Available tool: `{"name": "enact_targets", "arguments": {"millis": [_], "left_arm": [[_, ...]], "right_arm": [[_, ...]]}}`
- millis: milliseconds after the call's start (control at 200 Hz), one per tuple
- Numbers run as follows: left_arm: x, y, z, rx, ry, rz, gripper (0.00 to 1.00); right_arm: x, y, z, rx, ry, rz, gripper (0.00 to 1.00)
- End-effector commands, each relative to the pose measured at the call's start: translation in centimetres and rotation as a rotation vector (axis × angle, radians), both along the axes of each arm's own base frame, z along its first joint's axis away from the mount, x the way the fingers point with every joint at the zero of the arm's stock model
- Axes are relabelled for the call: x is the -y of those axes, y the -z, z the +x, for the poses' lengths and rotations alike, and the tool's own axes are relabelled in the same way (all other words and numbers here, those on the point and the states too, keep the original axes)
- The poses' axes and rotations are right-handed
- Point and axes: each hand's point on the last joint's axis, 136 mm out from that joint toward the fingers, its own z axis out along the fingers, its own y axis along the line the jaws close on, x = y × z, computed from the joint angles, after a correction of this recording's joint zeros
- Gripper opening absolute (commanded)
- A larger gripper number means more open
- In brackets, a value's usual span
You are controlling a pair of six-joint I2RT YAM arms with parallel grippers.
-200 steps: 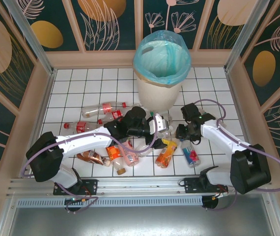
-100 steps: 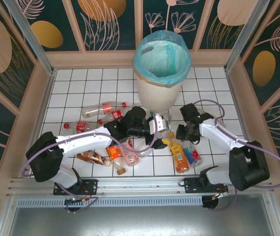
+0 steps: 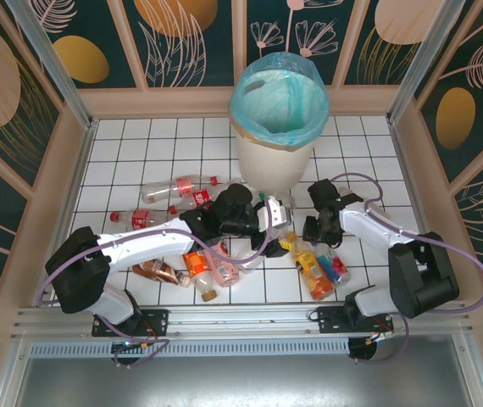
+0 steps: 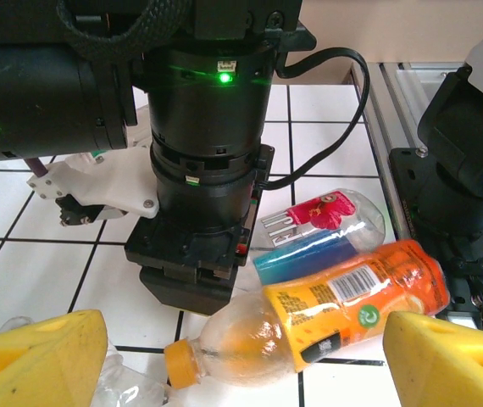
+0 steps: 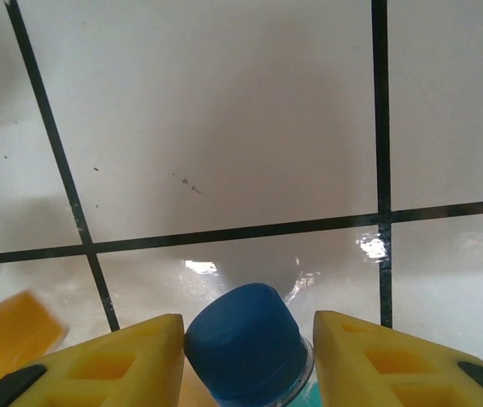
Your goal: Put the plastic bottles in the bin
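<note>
While my right pincer (image 5: 246,339) is hanging low over the white tiled table (image 5: 224,127), its yellow ridged fingers (image 5: 123,365) are sitting narrow on either side of a round blue cap (image 5: 243,335) at the bottom of the frame. Whether they are pressing it, I cannot tell.

My left pincer (image 4: 241,360) is standing wide and gripping nothing, with its blocky yellow fingers (image 4: 38,356) showing in the lower corners of its view. Between them an orange bottle (image 4: 352,297) is lying on its side. It is glossy, its cap is pointing lower left, and its base is lying just beside the finger at the lower right. Just behind it a clear bottle with a blue and pink label (image 4: 322,225) is lying flat. The black round wrist of my right arm (image 4: 208,153) is standing over both at mid-frame and blocking the way.

From above, more plastic bottles are lying scattered on the tiles in the lower middle, among them a brown one (image 3: 157,271) and a pink one (image 3: 224,271). Further left, a clear red-capped one (image 3: 178,188) is lying flat. Farthest off, at upper centre, the bin (image 3: 271,161) is standing upright. It is round and cream-walled, lined with a thin blue-green bag (image 3: 254,93).
</note>
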Motion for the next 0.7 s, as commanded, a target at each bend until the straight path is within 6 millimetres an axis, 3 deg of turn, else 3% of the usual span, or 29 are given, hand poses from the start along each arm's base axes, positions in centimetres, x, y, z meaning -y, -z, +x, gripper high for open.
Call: {"name": "enact_targets", "arguments": {"millis": [0, 185, 400, 696], "left_arm": [[0.1, 0.4, 0.0, -0.006, 0.000, -0.001, 0.85], [0.1, 0.4, -0.1, -0.008, 0.002, -0.002, 0.85], [0.1, 0.4, -0.1, -0.008, 0.000, -0.001, 0.85], [0.2, 0.4, -0.1, -0.009, 0.002, -0.002, 0.85]], "right_arm": [[0.8, 0.7, -0.2, -0.008, 0.031, -0.027, 0.43], [1.3, 0.8, 0.2, -0.006, 0.057, -0.027, 0.44], [1.2, 0.1, 0.1, -0.007, 0.048, -0.028, 0.55], [1.2, 0.1, -0.6, -0.025, 0.043, -0.034, 0.53]]}}
